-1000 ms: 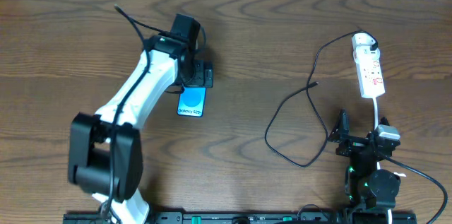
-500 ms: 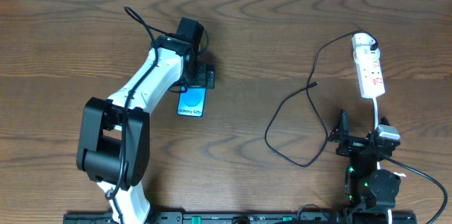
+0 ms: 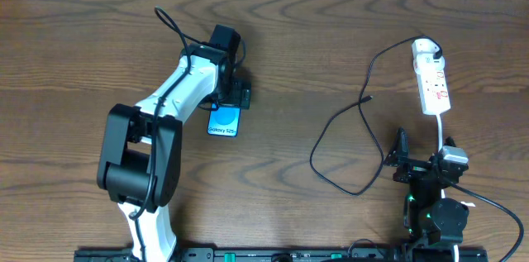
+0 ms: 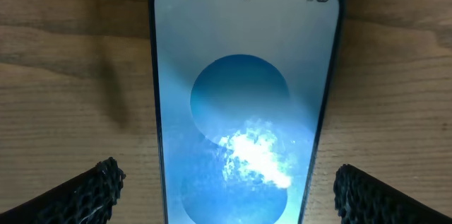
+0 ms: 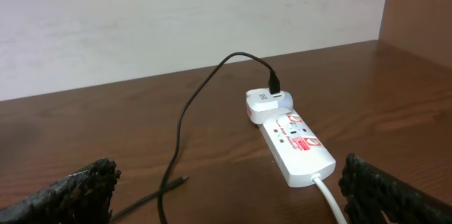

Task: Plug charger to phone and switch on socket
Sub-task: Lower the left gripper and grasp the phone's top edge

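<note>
- Phone (image 4: 244, 111): flat, screen up, 9 o'clock on table.
- Left gripper (image 4: 233, 192): spread, empty, 1 finger each side of phone; arm swung closer in last 1 s, so grasp likely next.
- Charger (image 3: 313, 159): plugged into power strip, cable loose, 3 o'clock.
- Power strip (image 3: 431, 80): 2 o'clock.
- Right gripper (image 5: 229, 185): spread, idle.
</note>
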Controlling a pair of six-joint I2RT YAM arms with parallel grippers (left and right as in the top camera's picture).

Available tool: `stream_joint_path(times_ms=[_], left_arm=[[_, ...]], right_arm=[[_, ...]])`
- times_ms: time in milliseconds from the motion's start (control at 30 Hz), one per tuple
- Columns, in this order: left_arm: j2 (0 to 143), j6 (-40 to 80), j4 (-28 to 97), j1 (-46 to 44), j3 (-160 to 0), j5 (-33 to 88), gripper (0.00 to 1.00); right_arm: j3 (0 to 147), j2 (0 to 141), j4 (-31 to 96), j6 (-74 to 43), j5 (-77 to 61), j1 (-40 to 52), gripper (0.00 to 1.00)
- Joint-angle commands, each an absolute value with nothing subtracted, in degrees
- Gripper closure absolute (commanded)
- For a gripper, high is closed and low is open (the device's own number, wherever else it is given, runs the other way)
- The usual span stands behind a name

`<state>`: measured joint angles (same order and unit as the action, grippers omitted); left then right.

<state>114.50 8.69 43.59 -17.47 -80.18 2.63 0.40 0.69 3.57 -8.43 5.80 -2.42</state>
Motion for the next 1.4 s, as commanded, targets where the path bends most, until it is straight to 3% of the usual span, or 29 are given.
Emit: stream_joint_path(times_ms=[0,1367], left_arm=[[116.0,7.5,43.8,-17.5,-80.7,1.9,0.02],[117.0,5.2,39.7,-17.5,-76.8,2.5,0.02]], right_arm=[[0.3,0.5,3.7,-7.6,5.6,-2.0,0.01],[0.3,0.5,3.7,-7.6,5.6,-2.0,0.01]])
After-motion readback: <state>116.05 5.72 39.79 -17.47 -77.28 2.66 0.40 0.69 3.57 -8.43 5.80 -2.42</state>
